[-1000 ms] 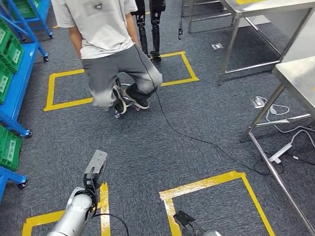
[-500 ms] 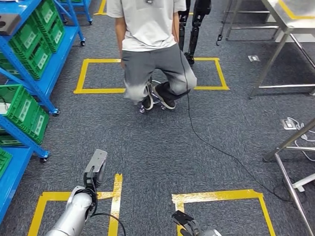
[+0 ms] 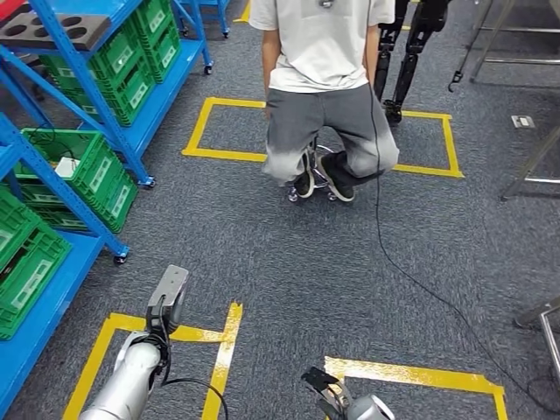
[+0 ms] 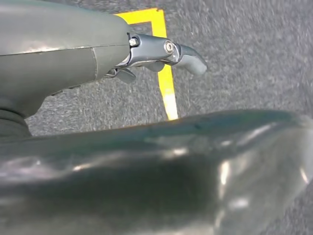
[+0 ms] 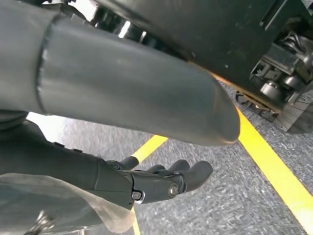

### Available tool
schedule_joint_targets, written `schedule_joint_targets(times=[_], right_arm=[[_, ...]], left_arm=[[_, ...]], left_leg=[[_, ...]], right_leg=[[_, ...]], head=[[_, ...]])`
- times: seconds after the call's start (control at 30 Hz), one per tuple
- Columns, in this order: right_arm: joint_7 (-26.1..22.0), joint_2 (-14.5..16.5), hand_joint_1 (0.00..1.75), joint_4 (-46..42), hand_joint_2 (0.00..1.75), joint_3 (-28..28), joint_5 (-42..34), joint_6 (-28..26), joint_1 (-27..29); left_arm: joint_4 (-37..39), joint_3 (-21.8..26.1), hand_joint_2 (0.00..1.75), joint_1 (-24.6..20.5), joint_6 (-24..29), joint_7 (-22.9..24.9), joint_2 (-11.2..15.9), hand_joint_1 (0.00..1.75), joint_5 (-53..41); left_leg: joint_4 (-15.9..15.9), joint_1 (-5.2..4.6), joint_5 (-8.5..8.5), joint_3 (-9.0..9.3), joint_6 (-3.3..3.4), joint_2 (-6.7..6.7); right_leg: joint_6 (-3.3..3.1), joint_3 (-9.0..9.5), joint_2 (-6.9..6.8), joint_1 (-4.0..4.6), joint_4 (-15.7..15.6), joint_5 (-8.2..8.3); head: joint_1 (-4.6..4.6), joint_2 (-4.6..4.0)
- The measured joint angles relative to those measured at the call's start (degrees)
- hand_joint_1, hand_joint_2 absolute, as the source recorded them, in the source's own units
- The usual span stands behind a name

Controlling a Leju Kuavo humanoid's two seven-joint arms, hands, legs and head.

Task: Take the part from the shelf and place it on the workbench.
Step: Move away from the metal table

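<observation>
Blue metal shelf (image 3: 99,114) with green plastic bins (image 3: 99,171) at left; part not identifiable. Person (image 3: 324,87) sits ahead on a wheeled stool on grey carpet floor (image 3: 264,254). Left robot hand (image 4: 162,51) hangs, empty. Right robot hand (image 5: 166,178) empty, fingers loosely extended.

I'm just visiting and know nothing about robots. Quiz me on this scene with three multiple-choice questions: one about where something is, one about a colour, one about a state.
1. Where does the blue shelf stand in the head view?
A. on the robot's left
B. on its right
C. behind the person

2. What colour are the bins on the shelf?
A. red
B. green
C. yellow

3. What is the right hand holding?
A. a bin
B. a cable
C. nothing

Answers:
1. A: the shelf's frame runs along the left side of the view.
2. B: every bin on its levels is green.
3. C: the fingers hang over grey carpet and yellow floor tape with nothing between them.
</observation>
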Motion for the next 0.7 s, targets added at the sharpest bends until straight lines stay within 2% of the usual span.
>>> schedule_joint_targets(times=[0.03,0.07,0.1,0.13,0.17,0.23,0.27,0.3,0.37,0.4,0.47,0.5,0.53,0.57,0.6,0.63,0.67,0.7], right_arm=[[0.01,0.00,0.00,0.00,0.00,0.00,0.03,0.01,0.03],[0.02,0.01,0.00,0.00,0.00,0.00,0.05,0.01,0.06],[0.02,0.01,0.00,0.00,0.00,0.00,0.07,0.01,0.06],[0.02,0.02,0.00,0.00,0.00,0.00,0.07,0.01,0.04],[0.01,0.04,0.00,0.00,0.00,0.00,0.07,0.01,0.02],[0.01,0.11,0.00,0.00,0.00,0.00,0.07,0.02,-0.01],[0.01,0.15,0.00,0.00,0.00,0.01,0.08,0.03,-0.04],[-0.06,0.19,0.00,0.00,0.00,0.01,0.07,0.04,-0.06],[-0.87,0.21,0.00,-0.02,0.00,0.01,-0.06,0.13,-0.06],[-1.54,0.20,0.00,-0.04,0.00,-0.01,-0.15,0.17,0.00],[-2.36,0.16,0.00,-0.08,0.00,0.00,-0.13,0.16,0.12],[-2.02,0.15,0.00,-0.07,0.00,0.02,-0.01,0.11,0.16],[-1.40,0.14,0.00,-0.06,0.00,0.03,0.13,0.08,0.18],[-0.69,0.14,0.00,-0.05,0.00,0.04,0.22,0.08,0.15],[-0.08,0.14,0.00,-0.05,0.00,0.04,0.25,0.09,0.09],[0.26,0.15,0.00,-0.05,0.00,0.04,0.26,0.09,0.01],[0.49,0.16,0.00,-0.05,0.00,0.05,0.26,0.10,-0.11],[0.63,0.17,0.00,-0.05,0.00,0.05,0.25,0.11,-0.21]], left_arm=[[0.02,0.00,0.00,-0.02,-0.05,0.02,0.00,0.00,0.00],[0.05,0.01,0.00,0.05,-0.07,0.05,0.02,0.00,0.00],[0.09,0.02,0.00,0.12,-0.09,0.06,0.06,0.00,0.00],[0.13,0.03,0.00,0.18,-0.10,0.07,0.11,0.00,0.00],[0.16,0.04,0.00,0.19,-0.10,0.07,0.16,0.00,0.00],[0.17,0.04,0.00,0.07,-0.10,0.06,0.17,0.00,0.00],[0.17,0.04,0.00,0.00,-0.10,0.06,0.16,0.00,0.00],[0.18,0.05,0.00,-0.03,-0.10,0.06,0.17,0.00,0.00],[0.20,0.09,0.00,0.09,-0.08,0.08,0.30,0.00,0.00],[0.21,0.13,0.00,0.16,-0.01,0.09,0.37,0.00,0.00],[0.21,0.22,0.00,0.09,0.11,0.08,0.34,0.00,0.00],[0.22,0.26,0.00,0.01,0.13,0.07,0.26,0.00,0.02],[0.22,0.28,0.00,-0.03,0.06,0.05,0.16,0.00,0.07],[0.24,0.30,0.00,-0.02,-0.02,0.07,0.12,0.00,0.11],[0.25,0.32,0.00,-0.01,-0.11,0.09,0.11,0.00,0.16],[0.25,0.35,0.00,-0.01,-0.21,0.12,0.12,0.00,0.20],[0.26,0.38,0.00,-0.02,-0.28,0.15,0.12,0.00,0.22],[0.26,0.41,0.00,-0.03,-0.36,0.16,0.09,0.00,0.27]], left_leg=[[3.66,0.12,-1.38,-1.76,-0.19,0.53],[6.09,0.24,-1.92,-2.94,-0.32,0.77],[6.48,0.33,-1.35,-3.16,-0.40,0.94],[4.44,0.38,0.30,-2.18,-0.38,1.24],[0.64,0.36,2.54,-0.27,-0.24,1.96],[-6.57,-0.27,5.04,3.46,0.26,4.54],[-8.50,-0.62,5.25,4.38,0.56,5.47],[-9.14,-0.95,4.87,4.62,0.83,5.76],[-9.74,-0.89,4.93,4.72,1.44,4.60],[-10.04,-0.71,5.01,4.90,1.76,3.93],[-10.53,-0.24,5.21,5.26,2.36,2.63],[-10.55,-0.20,5.18,5.27,2.52,1.92],[-10.54,-0.19,5.16,5.27,2.63,1.15],[-10.52,-0.20,5.13,5.29,2.67,0.35],[-10.50,-0.19,5.11,5.34,2.68,-0.49],[-10.46,-0.15,5.07,5.44,2.63,-1.34],[-10.38,-0.07,4.99,5.56,2.51,-2.19],[-10.28,0.02,4.86,5.61,2.31,-3.02]], right_leg=[[-0.17,0.14,-0.89,0.08,0.01,-0.17],[-0.26,0.31,-1.76,0.12,0.01,-0.33],[-0.27,0.50,-2.59,0.14,0.02,-0.52],[-0.21,0.80,-3.37,0.14,0.02,-0.73],[-0.10,1.18,-4.11,0.15,0.01,-0.99],[0.30,1.82,-5.44,0.36,-0.02,-1.50],[0.54,1.99,-6.07,0.51,-0.06,-1.69],[0.81,2.10,-6.70,0.64,-0.16,-1.81],[1.45,2.30,-7.52,0.63,-0.36,-2.17],[1.75,2.21,-6.73,0.53,0.02,-2.70],[2.13,0.26,-3.55,0.35,4.09,-5.17],[2.16,-1.68,-1.96,0.34,7.95,-6.86],[2.20,-3.94,-1.15,0.35,12.00,-8.24],[2.23,-5.83,-0.75,0.36,14.92,-8.76],[2.22,-6.91,-0.58,0.36,15.93,-8.15],[2.18,-6.77,-0.42,0.32,14.49,-6.35],[2.14,-5.66,0.00,0.23,11.15,-3.81],[2.15,-4.16,1.44,0.01,7.36,-1.70]], head=[[0.01,0.00],[0.00,0.00],[0.00,0.00],[-0.01,0.00],[-0.02,0.00],[-0.06,0.00],[-0.05,0.00],[-0.03,0.00],[0.03,0.00],[0.05,0.00],[0.27,0.00],[0.41,0.00],[0.54,0.00],[0.60,0.00],[0.60,0.00],[0.59,0.00],[0.59,0.00],[0.59,0.00]])
